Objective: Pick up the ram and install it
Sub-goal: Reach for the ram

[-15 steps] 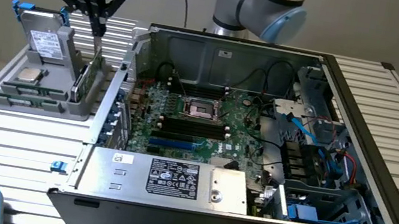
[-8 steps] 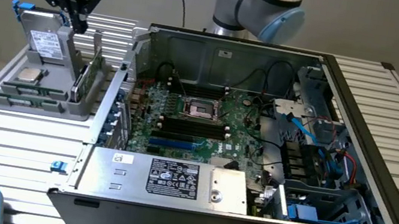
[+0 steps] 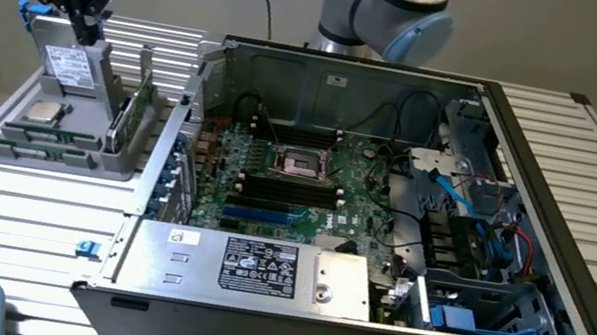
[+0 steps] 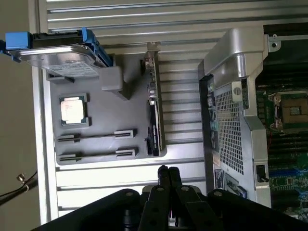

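**A:** What's the setting?

**B:** A slatted metal table [image 3: 0,209] in front of a plain pale wall. An open computer case [image 3: 284,329] sits on it, and a grey tray [image 3: 4,150] lies at the exterior view's left.

**A:** Where's the ram?

**B:** The ram [image 3: 41,135] stands on edge in the tray's slot holders, just beside the processor chip [image 3: 45,111].

**A:** And you?

**B:** My gripper [image 3: 88,32] hangs above the tray, apart from the ram. My jaws are clenched together on nothing.
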`<state>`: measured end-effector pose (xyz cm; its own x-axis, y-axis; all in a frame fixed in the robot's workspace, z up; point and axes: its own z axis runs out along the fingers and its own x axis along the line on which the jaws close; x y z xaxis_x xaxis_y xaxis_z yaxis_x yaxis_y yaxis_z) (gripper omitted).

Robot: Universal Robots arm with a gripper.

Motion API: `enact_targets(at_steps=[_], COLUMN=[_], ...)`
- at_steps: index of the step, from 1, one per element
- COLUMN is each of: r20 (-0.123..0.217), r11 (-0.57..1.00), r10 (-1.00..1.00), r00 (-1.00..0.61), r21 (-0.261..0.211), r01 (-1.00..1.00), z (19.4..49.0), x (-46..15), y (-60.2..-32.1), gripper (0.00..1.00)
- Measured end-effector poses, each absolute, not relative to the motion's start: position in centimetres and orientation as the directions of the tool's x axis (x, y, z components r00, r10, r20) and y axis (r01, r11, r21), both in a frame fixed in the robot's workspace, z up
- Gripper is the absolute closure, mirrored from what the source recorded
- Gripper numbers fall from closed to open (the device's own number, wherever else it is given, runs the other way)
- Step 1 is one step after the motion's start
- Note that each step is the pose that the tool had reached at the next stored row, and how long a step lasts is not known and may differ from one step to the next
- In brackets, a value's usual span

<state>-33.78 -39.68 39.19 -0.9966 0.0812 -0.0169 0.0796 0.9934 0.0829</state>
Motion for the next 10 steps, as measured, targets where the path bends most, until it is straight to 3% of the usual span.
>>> enact_targets(at_steps=[10], r20=[-0.017], r11=[0.993], r10=[0.081], r00=[-0.997], r21=[0.083], r01=[0.08], z=[39.0], x=[-38.3], y=[-39.7], gripper=[0.89])
